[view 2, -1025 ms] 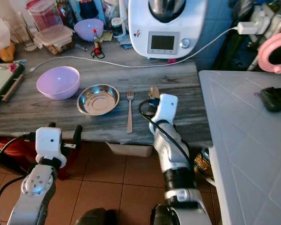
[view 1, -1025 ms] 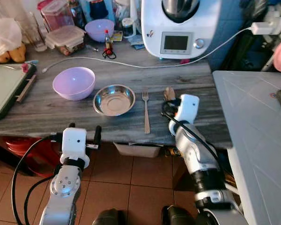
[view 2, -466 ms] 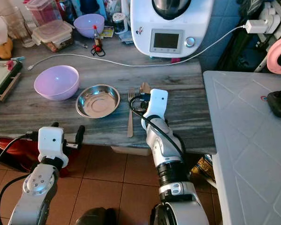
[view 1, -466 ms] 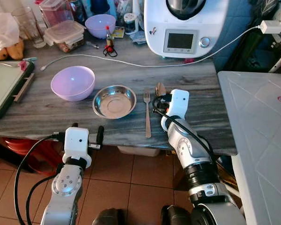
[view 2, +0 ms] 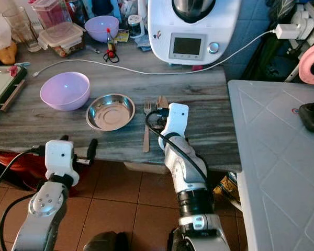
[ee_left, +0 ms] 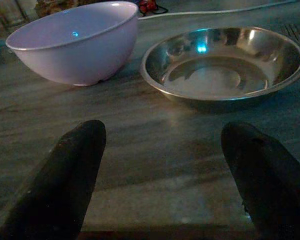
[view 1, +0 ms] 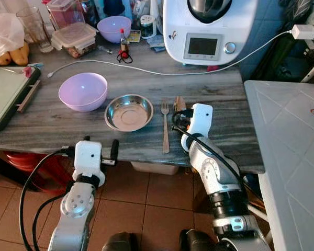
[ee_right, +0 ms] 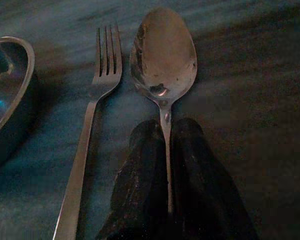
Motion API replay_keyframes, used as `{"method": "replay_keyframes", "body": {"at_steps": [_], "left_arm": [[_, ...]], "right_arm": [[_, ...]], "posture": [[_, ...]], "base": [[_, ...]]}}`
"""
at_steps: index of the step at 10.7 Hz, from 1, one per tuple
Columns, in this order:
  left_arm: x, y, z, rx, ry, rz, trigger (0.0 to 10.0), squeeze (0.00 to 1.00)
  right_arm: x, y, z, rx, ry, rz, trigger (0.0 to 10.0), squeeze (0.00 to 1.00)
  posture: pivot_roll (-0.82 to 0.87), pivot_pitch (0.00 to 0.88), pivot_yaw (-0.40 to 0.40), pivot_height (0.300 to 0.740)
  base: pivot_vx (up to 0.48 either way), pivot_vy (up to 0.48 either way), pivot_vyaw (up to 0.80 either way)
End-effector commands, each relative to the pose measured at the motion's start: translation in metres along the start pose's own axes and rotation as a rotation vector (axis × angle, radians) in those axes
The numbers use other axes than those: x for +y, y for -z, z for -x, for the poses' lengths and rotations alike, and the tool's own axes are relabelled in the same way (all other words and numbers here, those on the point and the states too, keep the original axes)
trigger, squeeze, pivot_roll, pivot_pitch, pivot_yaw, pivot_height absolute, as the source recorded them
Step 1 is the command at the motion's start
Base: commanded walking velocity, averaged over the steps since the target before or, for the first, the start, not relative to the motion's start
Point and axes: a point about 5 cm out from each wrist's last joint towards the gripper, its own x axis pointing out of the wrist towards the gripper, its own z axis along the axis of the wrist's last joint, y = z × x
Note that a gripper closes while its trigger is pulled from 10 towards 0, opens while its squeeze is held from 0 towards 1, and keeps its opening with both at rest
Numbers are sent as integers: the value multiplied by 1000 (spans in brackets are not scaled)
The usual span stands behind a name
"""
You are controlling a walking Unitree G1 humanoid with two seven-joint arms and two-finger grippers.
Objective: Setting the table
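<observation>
On the grey marble counter (view 1: 52, 123) a steel bowl (view 1: 128, 111) stands beside a purple bowl (view 1: 82, 91). Just right of the steel bowl lies a fork (view 1: 165, 128), tines pointing away from me. My right gripper (ee_right: 165, 132) is shut on the handle of a spoon (ee_right: 163, 55), which lies on the counter right next to the fork (ee_right: 97, 100) and parallel to it. The spoon's bowl (view 1: 179, 102) shows beyond the white wrist. My left gripper (ee_left: 162, 185) is open at the counter's front edge, facing both bowls, with nothing between its fingers (ee_left: 65, 175).
A white kitchen machine (view 1: 206, 29) stands at the back, a separate cable (view 1: 146, 70) trailing across the counter. Food boxes (view 1: 73, 39), a second purple bowl (view 1: 113, 27) and a glass crowd the back left. A green tray (view 1: 8, 94) lies at the left. A white table (view 1: 293, 146) adjoins on the right.
My right gripper has carried the spoon left, closer to the fork, and has held about still for the last half second. The camera has shifted slightly. The left arm has stayed put.
</observation>
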Motion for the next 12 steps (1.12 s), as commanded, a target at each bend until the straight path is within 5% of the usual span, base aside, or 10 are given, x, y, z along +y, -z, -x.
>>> {"method": "replay_keyframes", "body": {"at_steps": [1, 2, 3, 4, 5, 6, 12], "left_arm": [[0, 2, 0, 11, 4, -1, 10000, 0], [0, 3, -1, 13, 8, 2, 10000, 0], [-1, 3, -1, 12, 10, 3, 10000, 0], [-1, 3, -1, 12, 11, 4, 10000, 0], [-1, 3, -1, 13, 11, 5, 10000, 0], [-1, 3, -2, 13, 12, 4, 10000, 0], [0, 2, -3, 5, 11, -2, 10000, 0]], "right_arm": [[4, 12, 2, 65, -10, -26, 0, 0], [2, 12, 3, 70, -10, -20, 0, 0], [0, 14, 4, 80, -2, -11, 3373, 0], [-5, 19, 4, 98, 11, 4, 10000, 0], [-7, 19, 4, 102, 18, 8, 10000, 102], [-8, 18, 4, 96, 25, 13, 10000, 1000], [-12, -3, 7, -29, 43, -9, 10000, 1000]], "posture": [[-14, 111, 45, 740], [-16, 110, 44, 740], [-15, 110, 42, 740], [-15, 110, 42, 740], [-15, 109, 42, 740], [-15, 108, 43, 740], [-13, 102, 45, 740]], "base": [[0, 0, 0], [0, 0, 0], [0, 0, 0], [0, 0, 0], [0, 0, 0], [0, 0, 0], [0, 0, 0]]}}
